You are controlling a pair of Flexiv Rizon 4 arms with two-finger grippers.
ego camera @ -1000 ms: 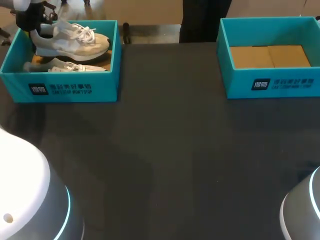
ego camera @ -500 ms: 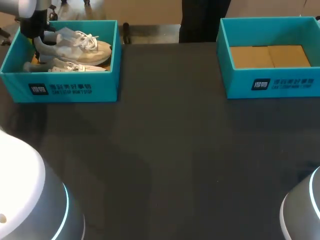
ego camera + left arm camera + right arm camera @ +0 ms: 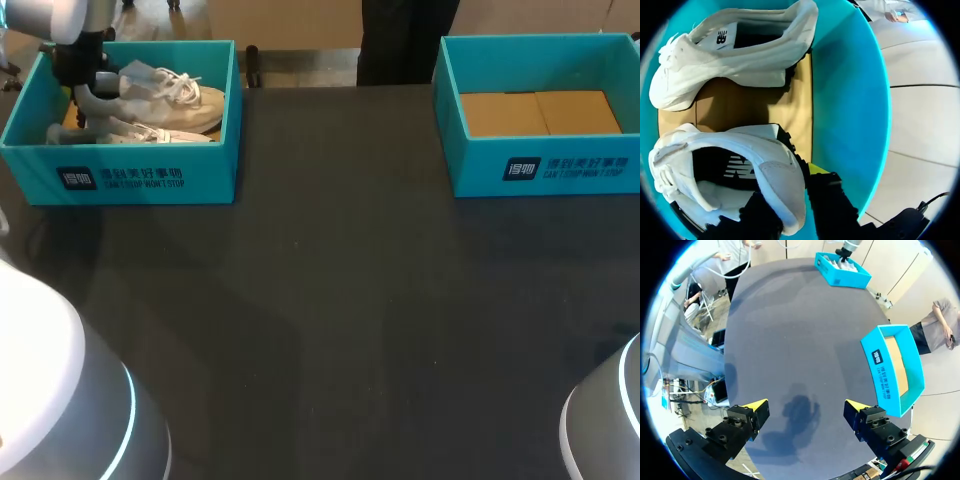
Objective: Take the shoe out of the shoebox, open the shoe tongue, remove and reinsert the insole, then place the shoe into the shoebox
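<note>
Head view: we are finding the left gripper in the upper left of the frame, reaching down into the left box, a teal shoebox sitting on the dark table. It is gripping the shoe by the heel, and the toe is pointing toward frame right along the box's back wall. A second shoe is lying just in front of it in the same box, toe the same way. Left wrist view: the heel wall is sitting between the fingers. One finger is inside the shoe's opening and the other is outside against the back of the heel, its yellow tip showing, so we are logging the jaws as clamped on the shoe. The box's cardboard floor is showing between the two shoes; we cannot tell whether the held shoe's sole is touching it. The right box, also teal with a cardboard bottom, is standing in the upper right of the head frame, well apart from the left box. Right wrist view: the right gripper is hanging above the table, fingers spread wide and holding nothing, with the right box beside it.
</note>
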